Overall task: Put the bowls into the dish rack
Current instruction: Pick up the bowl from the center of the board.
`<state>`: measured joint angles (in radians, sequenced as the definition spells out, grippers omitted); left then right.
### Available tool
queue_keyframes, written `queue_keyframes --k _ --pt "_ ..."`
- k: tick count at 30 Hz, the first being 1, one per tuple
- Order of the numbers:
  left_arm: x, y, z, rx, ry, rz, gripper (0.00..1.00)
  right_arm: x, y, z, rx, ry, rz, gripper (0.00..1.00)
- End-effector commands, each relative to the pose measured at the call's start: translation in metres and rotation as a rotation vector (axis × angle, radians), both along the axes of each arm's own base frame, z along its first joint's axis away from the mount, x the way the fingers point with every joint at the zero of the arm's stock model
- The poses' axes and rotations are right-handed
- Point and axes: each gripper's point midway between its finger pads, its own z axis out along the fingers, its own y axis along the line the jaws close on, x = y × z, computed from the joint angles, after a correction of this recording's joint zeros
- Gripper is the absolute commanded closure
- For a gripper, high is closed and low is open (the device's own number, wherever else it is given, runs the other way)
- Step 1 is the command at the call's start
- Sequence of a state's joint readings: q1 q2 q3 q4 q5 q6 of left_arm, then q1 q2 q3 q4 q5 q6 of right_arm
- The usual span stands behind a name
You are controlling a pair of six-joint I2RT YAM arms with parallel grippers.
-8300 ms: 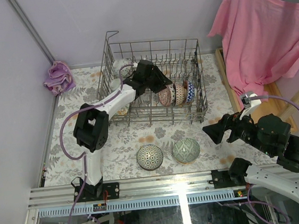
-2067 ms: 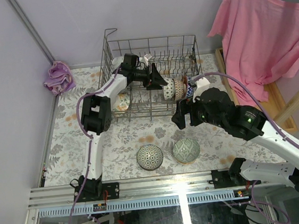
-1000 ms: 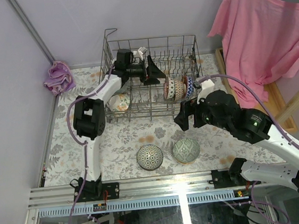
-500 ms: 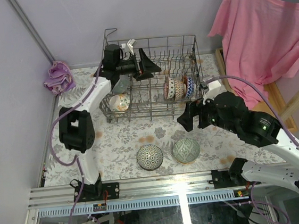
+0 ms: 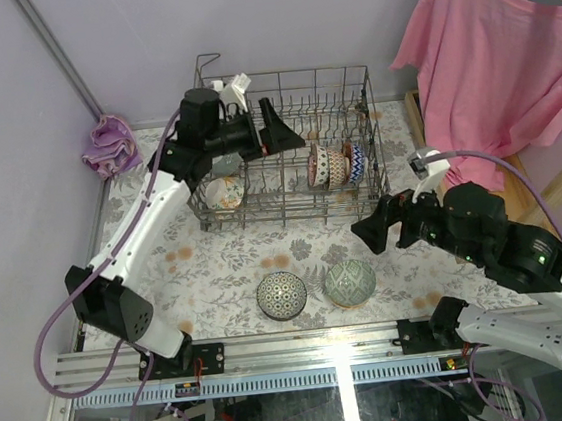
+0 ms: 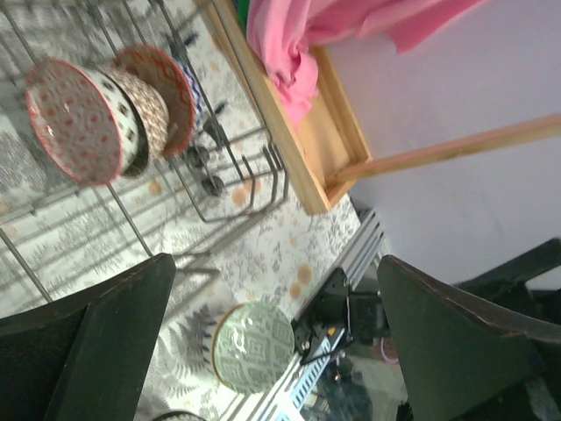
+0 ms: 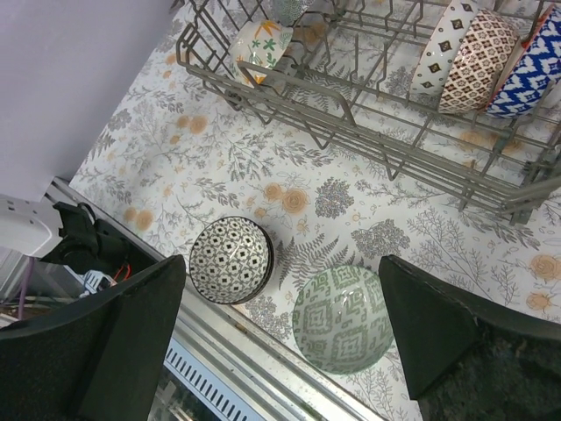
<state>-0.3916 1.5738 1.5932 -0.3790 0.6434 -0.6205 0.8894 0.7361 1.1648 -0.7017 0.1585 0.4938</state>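
We find the left gripper (image 5: 281,130) hanging over the far-left part of the large grey wire dish rack (image 5: 291,212), its jaws spread wide with nothing between them. The right gripper (image 5: 375,229) hovers off the rack's near-right corner above the floral tablecloth (image 5: 217,267), likewise wide apart and empty. Between the rack's near edge and the aluminium front rail (image 5: 325,342) sit two loose bowls, a black-and-white geometric ceramic bowl (image 5: 281,296) and a pale green patterned ceramic bowl (image 5: 350,284), near each other but not touching, with bare cloth to their left. Inside the rack, three patterned bowls (image 5: 335,167) stand on edge at the right, and a cream floral bowl (image 5: 225,192) leans at the near-left. The right wrist view shows both loose bowls mouth up. The left wrist view shows the wooden frame (image 6: 307,149) hard against the rack's right side — a pink shirt (image 5: 486,58) drapes into it.
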Motion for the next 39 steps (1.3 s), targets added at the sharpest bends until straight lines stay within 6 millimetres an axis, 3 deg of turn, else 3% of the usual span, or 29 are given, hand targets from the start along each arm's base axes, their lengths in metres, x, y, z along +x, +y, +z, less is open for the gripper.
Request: queue_keyframes --k 1,9,14,17,22,26,30,33,39 --pt "-0.040 -0.006 -0.011 0.154 0.020 0.045 0.00 -0.012 -0.012 0.026 0.049 -0.033 0.005 0.01" --pt "-0.116 -0.032 -0.033 0.311 0.040 0.043 0.00 -0.027 -0.040 0.034 0.106 -0.049 -0.043 0.01" --pt "-0.166 -0.048 -0.062 0.401 0.065 -0.005 0.01 -0.038 -0.064 0.049 0.167 -0.076 -0.092 0.00" --pt "-0.202 -0.069 -0.081 0.453 0.061 -0.077 0.00 -0.042 -0.074 0.055 0.168 -0.089 -0.107 0.00" --pt "-0.239 -0.107 -0.123 0.560 0.065 -0.183 0.00 -0.046 -0.083 0.063 0.169 -0.105 -0.116 0.01" --pt "-0.250 -0.131 -0.158 0.663 0.061 -0.232 0.00 -0.047 -0.087 0.064 0.162 -0.110 -0.127 0.01" --pt "-0.242 -0.137 -0.194 0.783 0.054 -0.229 0.00 -0.046 -0.091 0.065 0.155 -0.117 -0.139 0.00" --pt "-0.237 -0.145 -0.204 0.815 0.029 -0.246 0.00 -0.045 -0.092 0.065 0.147 -0.121 -0.144 0.01" --pt "-0.237 -0.159 -0.224 0.848 0.013 -0.309 0.12 -0.040 -0.086 0.061 0.127 -0.117 -0.144 0.01"
